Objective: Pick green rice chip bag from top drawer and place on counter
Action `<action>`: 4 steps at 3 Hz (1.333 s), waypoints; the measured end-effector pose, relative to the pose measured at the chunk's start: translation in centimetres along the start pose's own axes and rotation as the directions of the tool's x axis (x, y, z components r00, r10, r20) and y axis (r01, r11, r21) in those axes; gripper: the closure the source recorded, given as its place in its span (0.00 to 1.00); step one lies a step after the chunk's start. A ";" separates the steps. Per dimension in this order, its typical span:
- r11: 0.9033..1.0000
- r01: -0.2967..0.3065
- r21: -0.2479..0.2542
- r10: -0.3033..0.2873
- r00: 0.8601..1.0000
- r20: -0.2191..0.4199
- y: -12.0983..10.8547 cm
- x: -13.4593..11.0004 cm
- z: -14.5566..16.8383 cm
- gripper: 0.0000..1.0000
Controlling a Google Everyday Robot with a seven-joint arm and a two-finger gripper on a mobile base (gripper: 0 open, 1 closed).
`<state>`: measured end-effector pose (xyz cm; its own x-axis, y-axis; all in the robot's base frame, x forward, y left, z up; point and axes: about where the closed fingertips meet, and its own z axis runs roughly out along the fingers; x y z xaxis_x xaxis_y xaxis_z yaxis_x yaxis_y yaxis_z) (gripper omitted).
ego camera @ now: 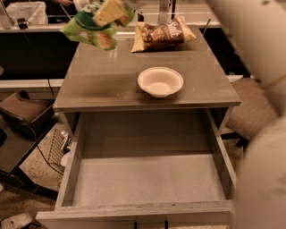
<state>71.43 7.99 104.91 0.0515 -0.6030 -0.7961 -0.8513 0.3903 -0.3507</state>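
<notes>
The green rice chip bag (89, 32) hangs in the air over the far left corner of the counter (111, 85), clear of its surface. My gripper (111, 11) is at the top of the view, its tan fingers shut on the bag's upper edge. The top drawer (147, 179) is pulled open below the counter and its pale-grey bottom is bare. My arm blurs the right side of the view.
A white bowl (160, 81) sits at the counter's front middle. A brown-and-tan chip bag (161, 34) lies at the far right of the counter. A dark bag (27, 112) rests on a low stand at the left. A chair seat (254, 107) is at the right.
</notes>
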 end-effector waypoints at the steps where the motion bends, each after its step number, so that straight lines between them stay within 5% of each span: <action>1: 0.999 0.029 -0.028 -0.028 0.999 0.040 1.1 -3.4 2.5 1.00; 2: 1.000 0.003 -0.013 -0.003 1.000 -0.004 1.5 -1.3 3.4 1.00; 4: 0.997 -0.064 0.042 0.070 0.988 -0.139 -1.1 5.9 12.3 1.00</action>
<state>79.07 12.60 94.51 -0.0814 -0.6654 -0.7420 -0.8300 0.4574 -0.3191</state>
